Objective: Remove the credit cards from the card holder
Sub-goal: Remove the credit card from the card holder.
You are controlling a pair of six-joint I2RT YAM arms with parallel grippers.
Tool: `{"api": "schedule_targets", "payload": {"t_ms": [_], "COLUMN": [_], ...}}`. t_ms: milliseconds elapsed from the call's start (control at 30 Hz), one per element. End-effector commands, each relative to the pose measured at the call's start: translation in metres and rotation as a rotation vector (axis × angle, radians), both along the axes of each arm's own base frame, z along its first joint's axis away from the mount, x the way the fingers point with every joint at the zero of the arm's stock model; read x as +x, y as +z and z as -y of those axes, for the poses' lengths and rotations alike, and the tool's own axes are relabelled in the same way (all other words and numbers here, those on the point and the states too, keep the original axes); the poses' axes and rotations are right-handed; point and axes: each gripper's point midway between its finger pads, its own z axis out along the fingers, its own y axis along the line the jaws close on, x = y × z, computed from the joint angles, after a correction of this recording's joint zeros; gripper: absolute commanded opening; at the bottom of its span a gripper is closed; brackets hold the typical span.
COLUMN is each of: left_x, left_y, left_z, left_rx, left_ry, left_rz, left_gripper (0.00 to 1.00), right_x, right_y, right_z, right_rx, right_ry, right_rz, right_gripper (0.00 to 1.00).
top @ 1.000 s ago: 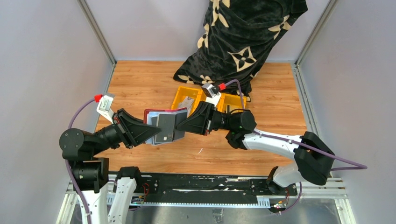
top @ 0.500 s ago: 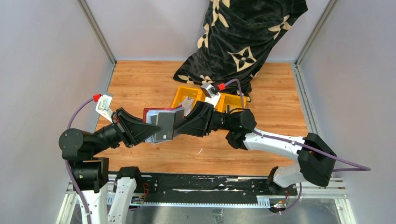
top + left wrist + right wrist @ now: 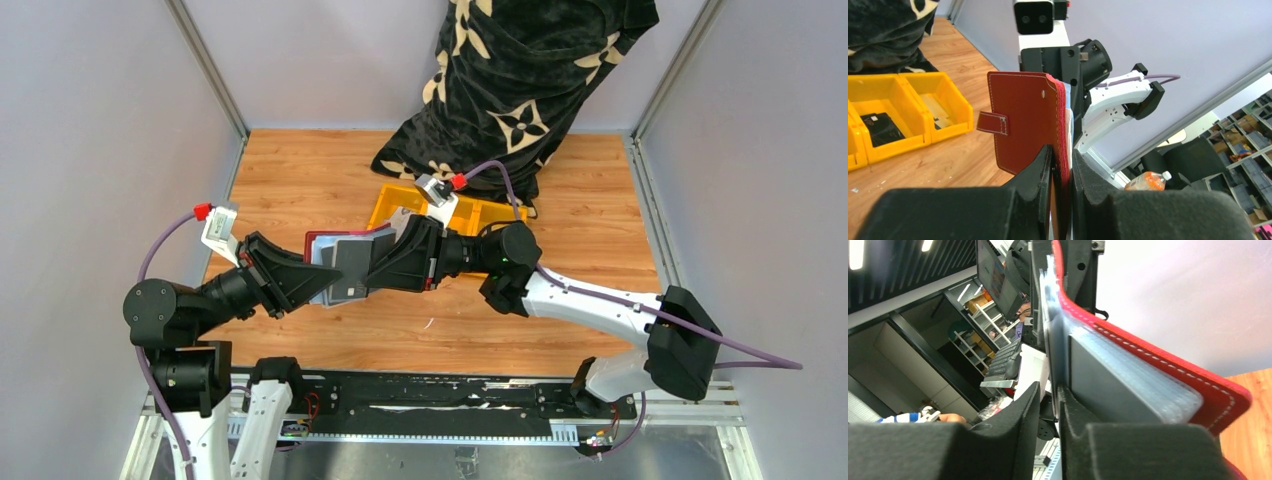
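As the right gripper (image 3: pixel 378 268) has slid further left over the credit cards (image 3: pixel 352 272), its jaws sit nearly together around a card edge, grip unclear. The left gripper (image 3: pixel 322 282) jaws stay clamped on the card holder (image 3: pixel 330 238), up off the tabletop (image 3: pixel 300 170) toward its left edge. Pull-out looks imminent.

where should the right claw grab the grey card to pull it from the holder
Take the grey card by its free edge, the end away from the left claw, which clamps the card holder at the other end. Come in from the right claw's side, pads on the flat faces: the card is thin and probably slides out that way.
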Motion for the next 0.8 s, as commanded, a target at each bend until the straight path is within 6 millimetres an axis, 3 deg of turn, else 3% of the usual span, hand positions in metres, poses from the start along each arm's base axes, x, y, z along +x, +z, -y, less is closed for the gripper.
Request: {"api": "schedule_targets", "payload": {"t_ms": [0,167,667,700,767], "left_x": [-0.007,-0.011,-0.022,-0.021,-0.021], "left_y": [-0.003,0.004,0.011,0.011,0.011], "left_z": [0.001,0.002,0.005,0.005,0.005], "left_rx": [0.028,0.01,-0.015,-0.017,-0.017], "left_ry": [-0.014,-0.028,-0.07,-0.071,-0.075], "left_rz": [0.015,0.015,0.005,0.005,0.003], "left_gripper": [0.16,0.17,0.26,0.24,0.2], "right_x": [-0.008,-0.01,-0.011,-0.011,-0.011], "right_y": [0.008,0.007,0.02,0.02,0.021], "right_z": [-0.005,0.002,0.015,0.015,0.016], "right_rx": [0.003,0.048,0.152,0.152,0.165], "right_ry": [0.02,0.037,0.065,0.064,0.062], "right_rz": [0.037,0.025,0.008,0.006,0.006], "right_gripper": [0.16,0.0,0.0,0.01,0.12]}}
